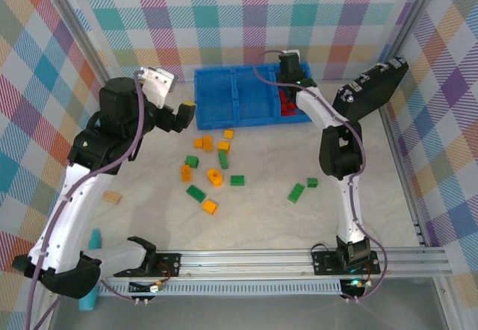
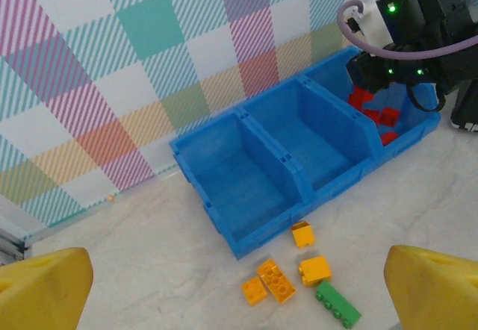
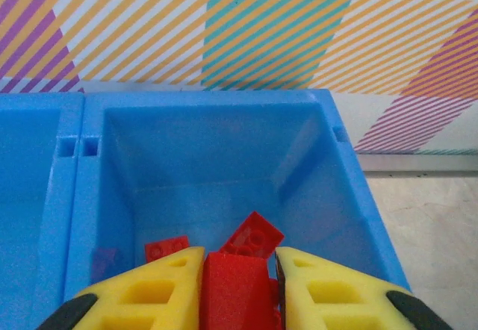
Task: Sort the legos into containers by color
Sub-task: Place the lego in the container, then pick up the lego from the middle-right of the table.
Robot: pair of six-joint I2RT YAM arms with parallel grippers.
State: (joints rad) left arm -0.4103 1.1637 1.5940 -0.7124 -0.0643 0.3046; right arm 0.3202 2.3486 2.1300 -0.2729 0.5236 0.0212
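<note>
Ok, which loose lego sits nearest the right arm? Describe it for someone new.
In front of the blue tray, two green bricks lie apart, right of the main scatter. It is the small square green brick, closest to the right arm; its neighbour, the long green brick, is slanted.

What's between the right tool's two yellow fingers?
A red lego sits between the right tool's fingers, over the right compartment, as the right wrist view shows.

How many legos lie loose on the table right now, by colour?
Yellow-orange legos: 7
Green legos: 6
Red legos: 0 loose; those in view lie in the right compartment of the blue tray
Total loose: 13
</note>
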